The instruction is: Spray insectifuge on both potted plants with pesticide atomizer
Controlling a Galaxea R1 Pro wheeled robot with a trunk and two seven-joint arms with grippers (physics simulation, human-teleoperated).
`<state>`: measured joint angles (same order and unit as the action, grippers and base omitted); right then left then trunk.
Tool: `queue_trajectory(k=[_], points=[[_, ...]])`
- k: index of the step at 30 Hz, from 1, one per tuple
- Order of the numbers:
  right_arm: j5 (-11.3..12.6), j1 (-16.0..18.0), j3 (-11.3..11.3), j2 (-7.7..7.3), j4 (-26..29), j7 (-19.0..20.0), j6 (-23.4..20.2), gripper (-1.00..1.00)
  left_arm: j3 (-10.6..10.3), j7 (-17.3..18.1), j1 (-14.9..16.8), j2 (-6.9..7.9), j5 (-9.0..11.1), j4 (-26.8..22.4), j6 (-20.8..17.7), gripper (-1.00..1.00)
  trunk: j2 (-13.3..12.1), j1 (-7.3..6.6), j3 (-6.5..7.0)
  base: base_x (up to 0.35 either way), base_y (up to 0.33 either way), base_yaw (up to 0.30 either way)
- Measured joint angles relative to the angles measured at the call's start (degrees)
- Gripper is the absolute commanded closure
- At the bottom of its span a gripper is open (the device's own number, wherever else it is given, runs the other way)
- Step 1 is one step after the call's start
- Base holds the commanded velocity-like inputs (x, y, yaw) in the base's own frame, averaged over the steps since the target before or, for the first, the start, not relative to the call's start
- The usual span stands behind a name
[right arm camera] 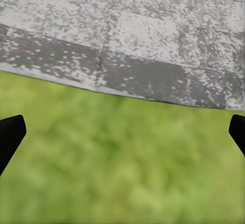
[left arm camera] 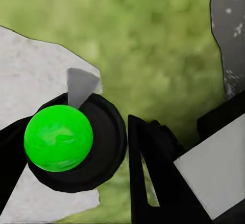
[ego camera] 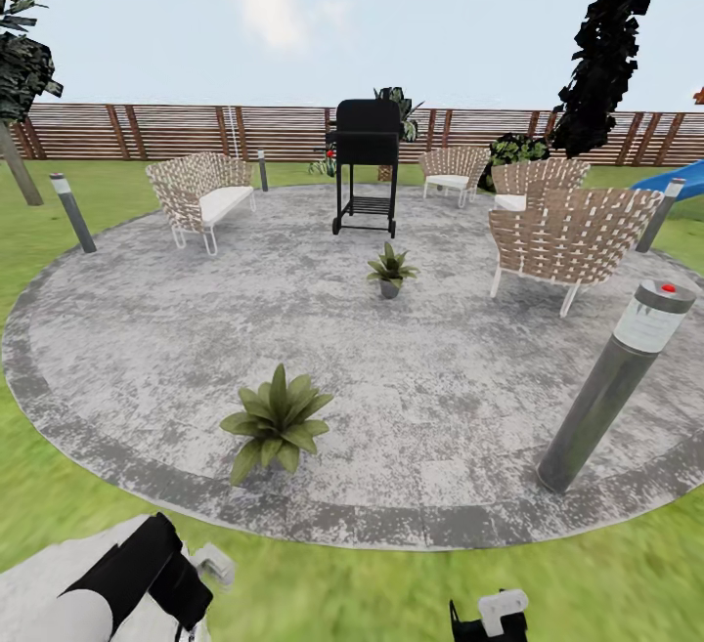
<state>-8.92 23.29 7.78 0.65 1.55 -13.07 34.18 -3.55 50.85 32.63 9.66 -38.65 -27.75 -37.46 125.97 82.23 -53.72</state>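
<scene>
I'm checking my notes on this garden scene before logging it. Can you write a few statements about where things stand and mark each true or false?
1. Both potted plants stand on the round paved patio. True.
2. A black grill stands beyond the farther plant, toward the fence. True.
3. The nearer plant lies tipped over on the lawn. False: it stands upright on the patio near its edge.
4. The right gripper holds a bottle between its fingers. False: its fingers are spread apart over grass, nothing between them.
5. Wicker chairs sit on the patio. True.
</scene>
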Motion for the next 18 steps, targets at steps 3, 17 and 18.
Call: queue_trajectory(k=[3, 17, 18], points=[[0.0, 0.0, 0.0, -0.01, -0.1, 0.0, 0.0, -1.0, 0.0, 2.3, 1.7, -1.4, -1.7, -2.5, -1.7, 1.0, 0.0, -0.01, 0.01, 0.195, 0.0, 0.0], [-0.2, 0.0, 0.0, 0.0, -0.1, 0.0, 0.0, -1.0, -0.1, 3.5, 4.9, -2.04, -2.8, -3.2, -2.0, 1.0, 0.0, 0.0, 0.0, 0.228, 0.0, 0.0], [-0.2, 0.0, 0.1, -0.01, -0.1, 0.0, 0.0, -1.0, -0.1, 3.5, 5.2, -2.02, -2.8, -3.3, -2.0, 1.0, 0.0, 0.01, 0.0, 0.02, 0.0, 0.0]])
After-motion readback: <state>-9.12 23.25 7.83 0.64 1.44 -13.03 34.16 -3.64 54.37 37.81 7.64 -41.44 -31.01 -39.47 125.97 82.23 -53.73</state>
